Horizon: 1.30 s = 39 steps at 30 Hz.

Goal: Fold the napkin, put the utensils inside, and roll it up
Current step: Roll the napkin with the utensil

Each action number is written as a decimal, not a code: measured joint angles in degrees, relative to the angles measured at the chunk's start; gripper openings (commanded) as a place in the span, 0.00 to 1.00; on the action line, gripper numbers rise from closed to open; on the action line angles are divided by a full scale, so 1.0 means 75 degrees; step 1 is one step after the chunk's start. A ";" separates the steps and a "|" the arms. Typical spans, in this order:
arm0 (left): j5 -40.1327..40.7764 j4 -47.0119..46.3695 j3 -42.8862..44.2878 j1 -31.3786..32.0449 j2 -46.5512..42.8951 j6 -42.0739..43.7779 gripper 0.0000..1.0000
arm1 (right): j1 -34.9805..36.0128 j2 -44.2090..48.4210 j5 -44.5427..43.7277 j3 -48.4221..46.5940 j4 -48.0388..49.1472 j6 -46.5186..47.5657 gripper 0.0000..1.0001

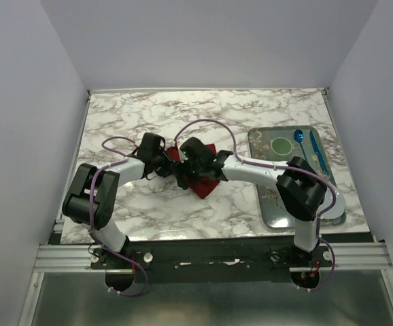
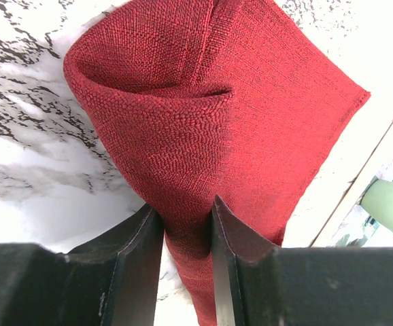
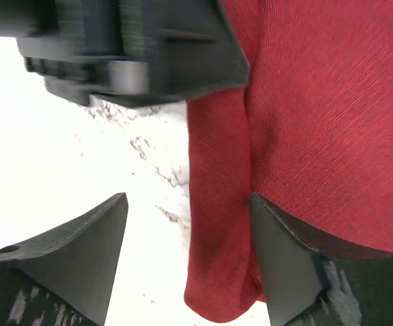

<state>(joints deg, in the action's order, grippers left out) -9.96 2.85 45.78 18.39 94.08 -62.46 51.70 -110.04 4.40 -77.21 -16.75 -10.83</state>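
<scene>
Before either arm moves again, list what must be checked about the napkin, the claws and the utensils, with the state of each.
1. Left claw has a hold on the napkin: ok. A bunched fold is pinched between its fingers.
2. Right claw is open: ok. Its jaws stand wide, and the cloth lies against only one finger.
3. Napkin is folded flat: not ok. It is lifted and curls over in a loose loop.
4. Utensils are inside the napkin: not ok. They lie on the tray to the right, apart from the cloth.
5. The two wrists have room between them: not ok. They crowd together over the napkin.
</scene>
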 measured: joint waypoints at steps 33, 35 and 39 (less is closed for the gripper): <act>-0.0073 0.0385 0.0035 -0.0009 -0.0300 0.0064 0.95 | 0.0391 -0.0766 -0.2212 -0.0070 0.0589 0.0463 0.09; -0.0012 0.0463 0.0093 -0.0061 -0.0341 0.0105 0.99 | 0.0087 -0.0723 -0.1504 0.0026 0.0723 0.0338 0.08; 0.0143 0.0836 0.0117 -0.0102 -0.0729 0.0350 0.99 | -0.0393 -0.0729 -0.0125 0.0134 0.0976 0.0035 0.08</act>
<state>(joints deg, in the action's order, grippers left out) -8.88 9.13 46.65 17.63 88.62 -59.83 48.75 -115.50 3.46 -76.20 -9.43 -10.57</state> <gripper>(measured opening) 0.984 0.263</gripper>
